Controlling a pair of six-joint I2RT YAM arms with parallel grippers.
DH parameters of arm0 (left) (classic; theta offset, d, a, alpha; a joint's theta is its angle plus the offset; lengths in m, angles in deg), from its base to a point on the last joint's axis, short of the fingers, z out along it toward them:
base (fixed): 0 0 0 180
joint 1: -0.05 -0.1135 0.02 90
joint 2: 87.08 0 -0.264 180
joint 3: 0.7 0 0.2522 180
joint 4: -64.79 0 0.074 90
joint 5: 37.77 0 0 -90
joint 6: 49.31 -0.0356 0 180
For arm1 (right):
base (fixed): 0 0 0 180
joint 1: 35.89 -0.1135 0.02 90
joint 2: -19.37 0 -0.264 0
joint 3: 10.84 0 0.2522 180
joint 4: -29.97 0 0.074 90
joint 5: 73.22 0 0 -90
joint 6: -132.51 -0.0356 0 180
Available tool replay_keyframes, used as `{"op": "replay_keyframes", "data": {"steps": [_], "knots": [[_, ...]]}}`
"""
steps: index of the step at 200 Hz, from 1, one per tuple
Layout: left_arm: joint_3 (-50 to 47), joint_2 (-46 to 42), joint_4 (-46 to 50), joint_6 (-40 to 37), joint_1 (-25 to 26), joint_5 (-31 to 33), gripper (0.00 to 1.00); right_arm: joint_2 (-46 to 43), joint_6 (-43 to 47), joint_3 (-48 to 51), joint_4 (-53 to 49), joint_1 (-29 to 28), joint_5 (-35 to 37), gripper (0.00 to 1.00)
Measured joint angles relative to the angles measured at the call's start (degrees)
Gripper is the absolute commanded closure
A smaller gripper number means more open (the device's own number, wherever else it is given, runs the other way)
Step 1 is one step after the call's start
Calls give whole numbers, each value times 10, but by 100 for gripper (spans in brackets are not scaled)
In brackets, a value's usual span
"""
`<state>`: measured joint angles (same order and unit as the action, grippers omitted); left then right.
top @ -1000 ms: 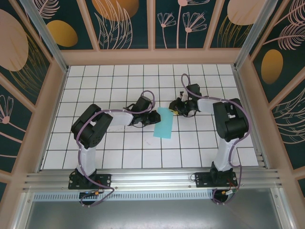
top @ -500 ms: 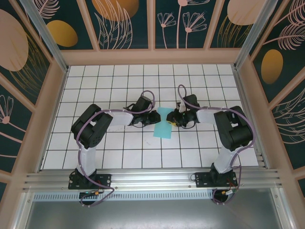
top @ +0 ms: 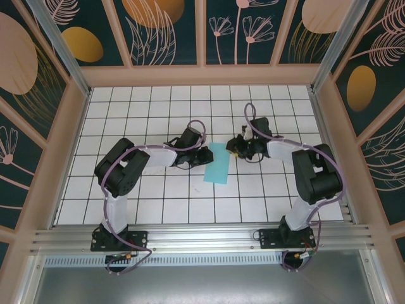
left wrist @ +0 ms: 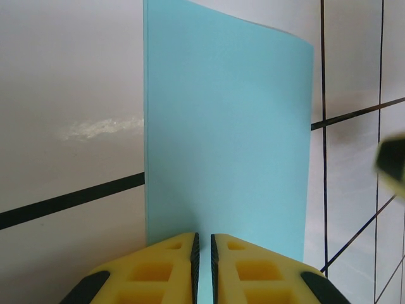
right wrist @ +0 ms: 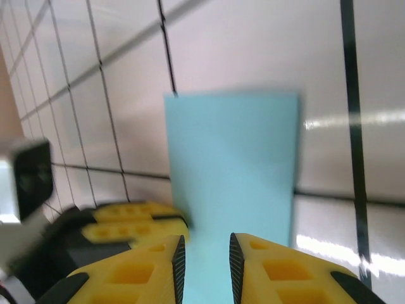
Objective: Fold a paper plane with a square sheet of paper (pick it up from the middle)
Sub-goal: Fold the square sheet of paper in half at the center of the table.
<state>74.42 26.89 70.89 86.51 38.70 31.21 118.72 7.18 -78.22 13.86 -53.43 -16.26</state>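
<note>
Thin turquoise-blue rectangular paper sheet (left wrist: 228, 139), matt and smooth; white tiled table surface (right wrist: 253, 57), glossy with glare streaks; yellow moulded-plastic fingers (left wrist: 158, 272) of the left gripper (left wrist: 203, 244), matt; silver grooved metal rail (top: 202, 237), satin sheen

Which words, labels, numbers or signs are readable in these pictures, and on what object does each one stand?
No text can be read.
The paper is plain blue, with no print.
The tiles carry only black grid lines.
The wall panels show drawn plants and orange ovals, with no letters.
The arm bases are too small to tell whether any label is there.
</note>
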Motion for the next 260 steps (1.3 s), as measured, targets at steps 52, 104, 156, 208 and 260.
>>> {"op": "replay_keyframes", "data": {"steps": [52, 104, 156, 208, 260], "knots": [[2, 0, 3, -3, 0, 0, 83, 95, 3, -66, 10, 4, 0, 71], [2, 0, 4, -4, 0, 0, 82, 123, 3, -69, 11, 9, -11, 71], [-18, -23, -4, 8, 0, 4, 68, 83, 12, -66, -14, 10, -3, 68], [-74, -166, -45, 34, 0, 46, 59, -43, 18, 21, -16, -2, 53, 62], [-134, -241, -63, 43, 0, 138, 53, -50, 3, 67, -21, -40, 90, 60]]}}
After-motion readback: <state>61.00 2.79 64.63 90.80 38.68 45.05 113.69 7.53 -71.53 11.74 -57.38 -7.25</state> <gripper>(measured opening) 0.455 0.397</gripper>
